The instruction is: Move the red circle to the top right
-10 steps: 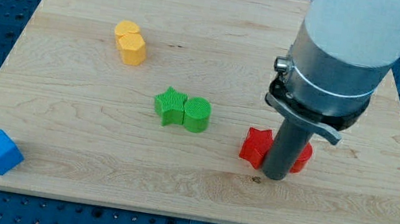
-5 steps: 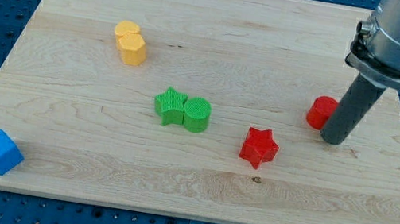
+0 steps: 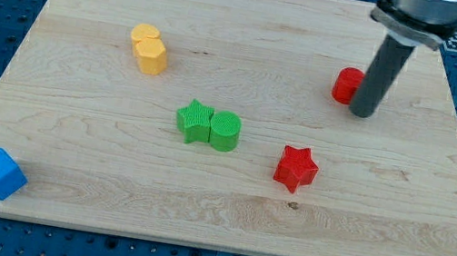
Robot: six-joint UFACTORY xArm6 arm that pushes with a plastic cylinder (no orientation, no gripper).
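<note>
So my tip [image 3: 360, 113] sits right against the red circle [image 3: 346, 85], on its lower-right side in the view, and that's the bit that worries me: contact looks off-centre, so another shove could roll the block off toward the view's left instead of up into the corner. There's no end effector that opens or closes here, just a plain rod, so nothing holds the block in place. The red circle looks like a short, stubby ridged cylinder, partly hidden by the rod. It's in the upper right part of the bench [image 3: 254, 22], well apart from the red star [image 3: 297, 168], but not in the corner yet.
</note>
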